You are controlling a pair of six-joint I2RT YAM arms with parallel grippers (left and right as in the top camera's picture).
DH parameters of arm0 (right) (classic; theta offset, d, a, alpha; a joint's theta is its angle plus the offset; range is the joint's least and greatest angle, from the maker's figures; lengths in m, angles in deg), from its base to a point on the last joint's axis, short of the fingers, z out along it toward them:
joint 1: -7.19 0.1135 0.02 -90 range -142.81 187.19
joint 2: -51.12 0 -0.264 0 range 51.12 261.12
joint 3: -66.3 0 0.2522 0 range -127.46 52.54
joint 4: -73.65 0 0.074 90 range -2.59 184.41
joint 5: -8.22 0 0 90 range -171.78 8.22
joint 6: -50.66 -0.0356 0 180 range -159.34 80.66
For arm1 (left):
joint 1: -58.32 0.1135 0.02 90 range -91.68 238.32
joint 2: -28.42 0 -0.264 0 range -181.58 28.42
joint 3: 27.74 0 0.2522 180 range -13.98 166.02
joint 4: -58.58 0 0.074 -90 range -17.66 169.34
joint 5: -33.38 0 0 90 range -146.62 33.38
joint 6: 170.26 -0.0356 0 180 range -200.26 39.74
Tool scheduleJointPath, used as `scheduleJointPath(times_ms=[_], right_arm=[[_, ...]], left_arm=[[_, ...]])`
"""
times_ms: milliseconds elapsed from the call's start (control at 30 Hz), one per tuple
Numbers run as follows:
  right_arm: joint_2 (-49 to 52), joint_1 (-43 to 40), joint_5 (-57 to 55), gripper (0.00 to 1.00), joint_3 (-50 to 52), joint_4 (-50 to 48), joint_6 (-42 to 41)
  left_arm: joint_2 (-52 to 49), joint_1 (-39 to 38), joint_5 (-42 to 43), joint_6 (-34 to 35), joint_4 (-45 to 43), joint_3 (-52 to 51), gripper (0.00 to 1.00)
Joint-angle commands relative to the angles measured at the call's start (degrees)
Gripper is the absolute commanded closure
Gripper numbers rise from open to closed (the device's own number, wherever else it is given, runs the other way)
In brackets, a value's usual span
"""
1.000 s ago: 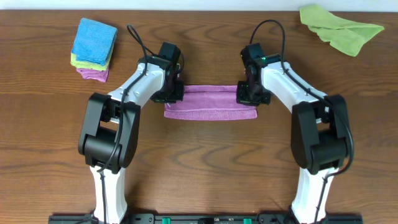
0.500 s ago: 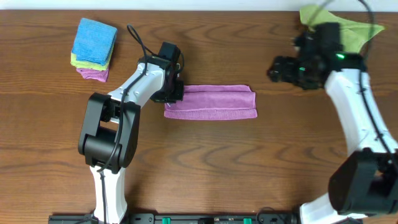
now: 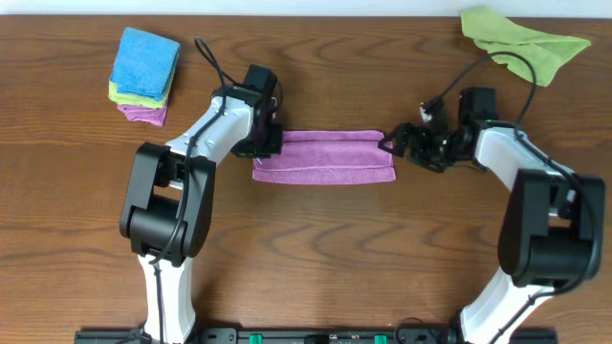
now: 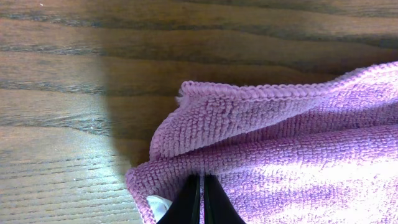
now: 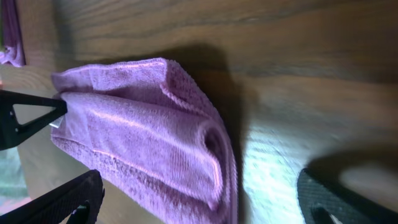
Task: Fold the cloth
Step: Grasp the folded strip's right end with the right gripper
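The lilac cloth [image 3: 325, 158] lies folded into a long strip across the middle of the table. My left gripper [image 3: 272, 143] sits at its left end, shut on the cloth's edge. In the left wrist view the dark fingers [image 4: 194, 202] press together on the pile, with a small white tag [image 4: 158, 204] just to their left. My right gripper [image 3: 390, 146] is low at the strip's right end, lying sideways and open. In the right wrist view the folded cloth end [image 5: 155, 137] lies between the wide-apart fingers [image 5: 65, 200], which hold nothing.
A stack of folded cloths [image 3: 143, 75], blue over green over purple, stands at the back left. A crumpled lime-green cloth [image 3: 521, 40] lies at the back right. Bare wood table [image 3: 316, 258] stretches in front of the strip.
My right gripper let go of the cloth's right end, swung away to the back right, then came back beside that end with its jaws open. The left gripper and cloth stayed put.
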Motion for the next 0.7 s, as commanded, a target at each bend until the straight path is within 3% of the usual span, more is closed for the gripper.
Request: scheduleJointPath(times_ms=[0, 167, 300, 400, 533, 667], right_arm=[[2.9, 2.4, 1.5, 0.01, -0.2, -1.3, -2.3], [6.1, 4.6, 1.6, 0.03, -0.2, -3.6, -4.7], [6.8, 6.4, 2.0, 0.18, -0.2, -3.5, -4.8], [6.8, 6.1, 2.0, 0.37, -0.7, -2.4, -4.8], [6.8, 4.3, 1.7, 0.69, -3.1, 1.6, -3.6], [6.7, 2.7, -5.7, 0.99, -10.9, 14.1, -0.8]], left_arm=[[-2.1, -0.1, 0.2, 0.7, 0.6, -1.7, 0.94], [-2.1, -0.1, 0.2, 0.7, 0.5, -1.7, 0.94], [-2.1, -0.1, 0.7, 0.7, 0.0, -1.7, 0.94], [-1.9, -0.1, 1.1, 0.7, -0.5, -1.6, 0.94], [-1.1, 0.0, 1.1, 0.7, -0.5, -0.8, 0.94], [2.4, 0.0, 1.1, 0.6, 0.3, 0.9, 0.94]])
